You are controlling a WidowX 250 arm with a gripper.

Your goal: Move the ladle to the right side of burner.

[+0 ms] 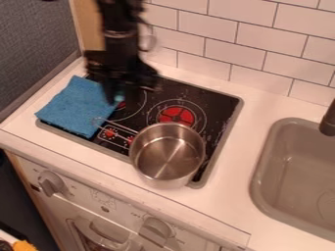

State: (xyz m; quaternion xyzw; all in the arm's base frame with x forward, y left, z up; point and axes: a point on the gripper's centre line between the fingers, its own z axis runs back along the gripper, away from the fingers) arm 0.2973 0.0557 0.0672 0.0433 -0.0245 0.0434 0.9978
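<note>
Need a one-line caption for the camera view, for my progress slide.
Black gripper over the cooktop's back left, near a blue cloth; steel pan at the front edge.

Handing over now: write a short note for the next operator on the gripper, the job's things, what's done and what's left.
Gripper: above the cooktop's back left, by the folded blue cloth; clear of the pan.
Small teal thing, probably the "ladle": between the gripper's fingers. Long-handled steel pan: at the black cooktop's front edge, handle toward the cloth.
Done: placement right of the red-centred burner doesn't look finished; the teal thing still looks held.
Left: likely shift right, lower, release.
</note>
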